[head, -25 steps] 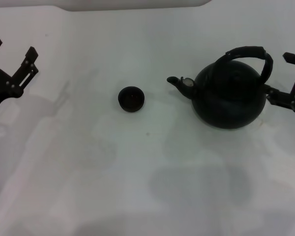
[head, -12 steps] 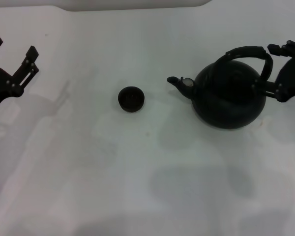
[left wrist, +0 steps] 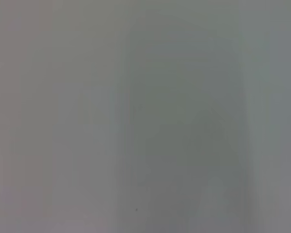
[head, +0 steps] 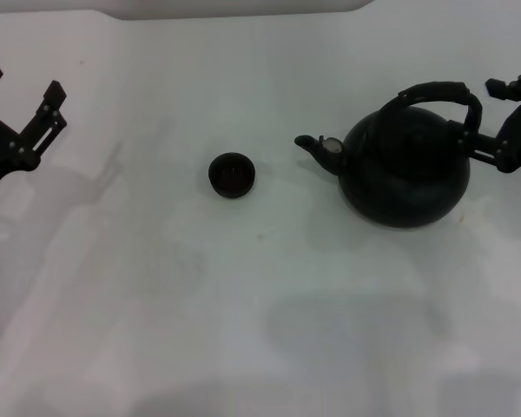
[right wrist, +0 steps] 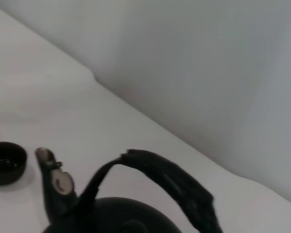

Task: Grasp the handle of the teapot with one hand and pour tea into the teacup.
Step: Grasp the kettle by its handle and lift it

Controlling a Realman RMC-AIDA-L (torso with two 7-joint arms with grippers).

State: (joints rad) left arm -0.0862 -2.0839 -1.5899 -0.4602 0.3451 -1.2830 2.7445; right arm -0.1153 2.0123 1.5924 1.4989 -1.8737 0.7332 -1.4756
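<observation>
The matte black teapot (head: pixel 406 169) stands on the right of the white table, its spout (head: pixel 313 146) pointing left toward the small dark teacup (head: pixel 232 175). Its thick black handle (head: pixel 441 91) arches over the top. My right gripper (head: pixel 491 117) is open just right of the handle's right end, and its fingers do not close on the handle. The right wrist view shows the handle (right wrist: pixel 170 180), the spout (right wrist: pixel 50 171) and the teacup (right wrist: pixel 7 162) from close by. My left gripper (head: pixel 22 87) is open and empty, parked at the far left.
The white table (head: pixel 260 304) carries only the teapot and the cup. A pale wall or raised edge (head: pixel 243 7) runs along the back. The left wrist view shows only a plain grey surface.
My right gripper has moved in from the right edge to the right end of the handle. Teapot, teacup and left arm have not moved.
</observation>
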